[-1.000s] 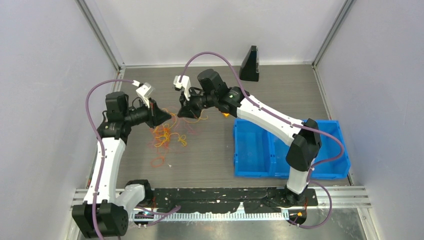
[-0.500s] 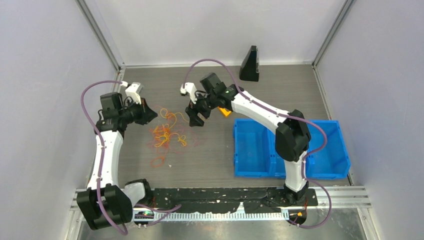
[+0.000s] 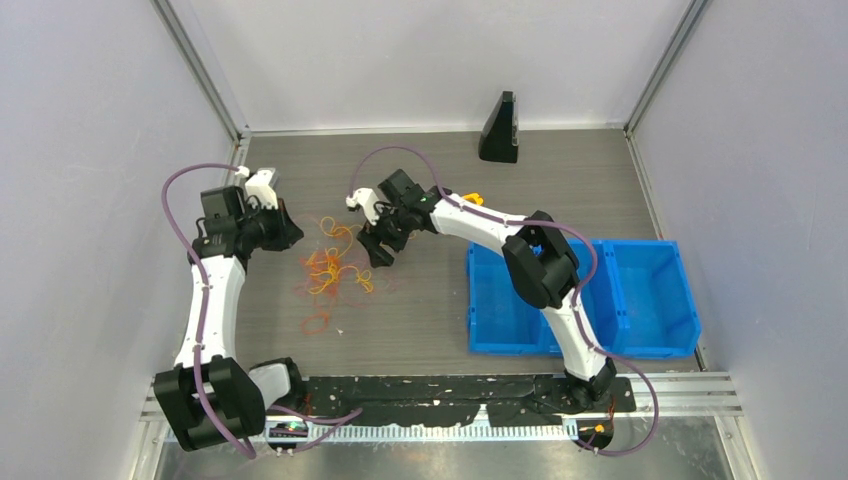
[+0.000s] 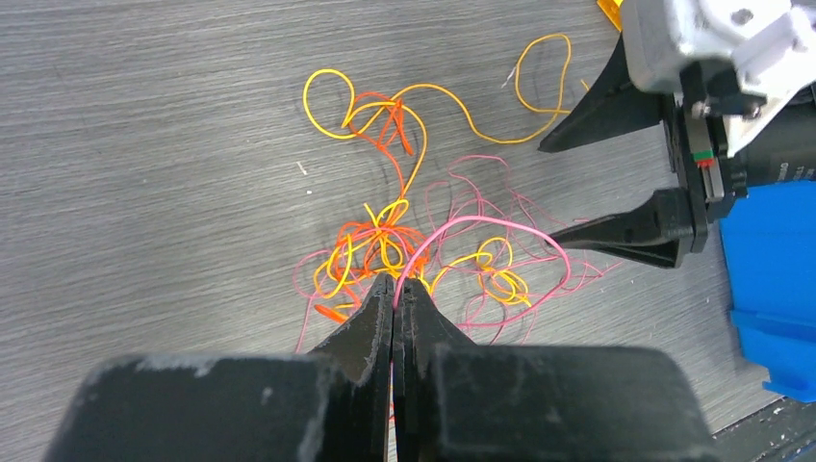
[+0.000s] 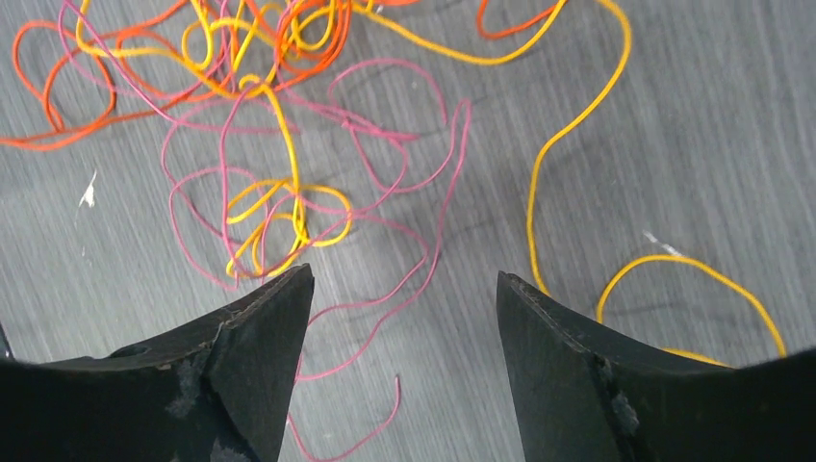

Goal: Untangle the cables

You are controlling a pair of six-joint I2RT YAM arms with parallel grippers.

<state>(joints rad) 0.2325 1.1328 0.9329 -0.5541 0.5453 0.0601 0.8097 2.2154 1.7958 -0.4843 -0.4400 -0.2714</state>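
Right gripper (image 5: 404, 274) has lowered, jaws spread, over the cables (image 4: 385, 236); left wrist shows left gripper (image 4: 395, 281) pinching one.

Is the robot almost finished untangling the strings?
Not nearly. Done: nothing yet; the orange, yellow and pink cables lie in one knotted heap. In hand: the left gripper is shut and seems to pinch a pink cable at the heap's edge, while the right gripper hangs open over the strands, holding nothing. Left: pulling every cable free and laying each apart.
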